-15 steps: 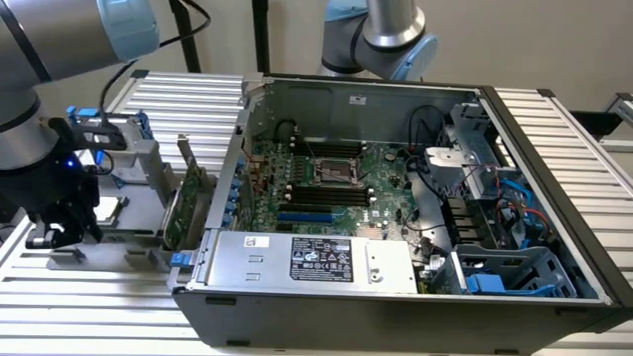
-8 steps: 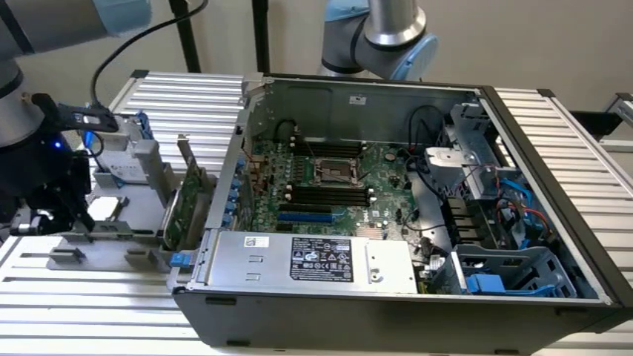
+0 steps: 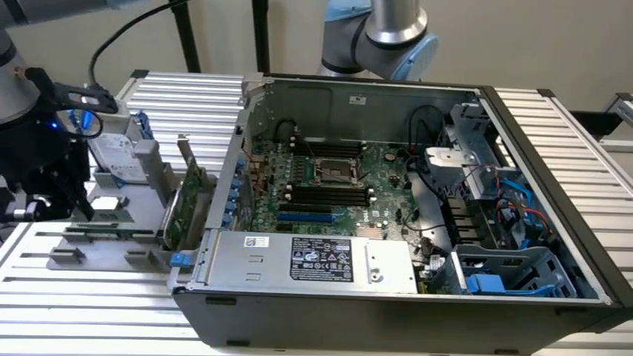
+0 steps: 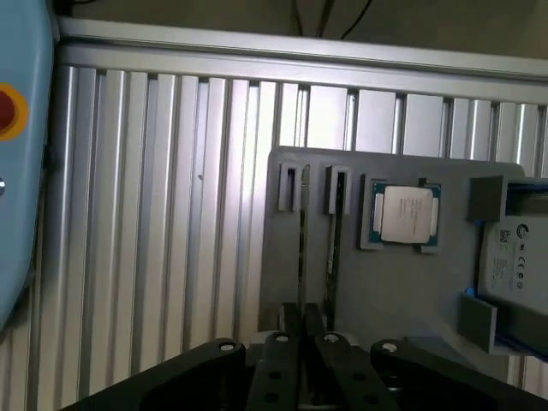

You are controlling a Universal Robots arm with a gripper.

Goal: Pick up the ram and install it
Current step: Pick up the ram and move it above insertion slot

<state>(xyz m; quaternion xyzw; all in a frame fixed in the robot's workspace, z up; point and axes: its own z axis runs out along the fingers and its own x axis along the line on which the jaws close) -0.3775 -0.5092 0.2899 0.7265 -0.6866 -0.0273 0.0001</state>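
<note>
The pincer [image 4: 302, 318] hangs over the grey holder [image 4: 402, 300] on the bench [image 4: 154, 223]. It holds the ram [image 4: 301, 244], lifted out of its slot, a 2nd stick [image 4: 332, 231] just beside it. The pincer is closed on the ram. My worry is that the ram could be sitting crooked in the grip. A tilted stick would likely jam at the black memory slots [image 3: 327, 194] inside the open case [image 3: 296, 319].
</note>
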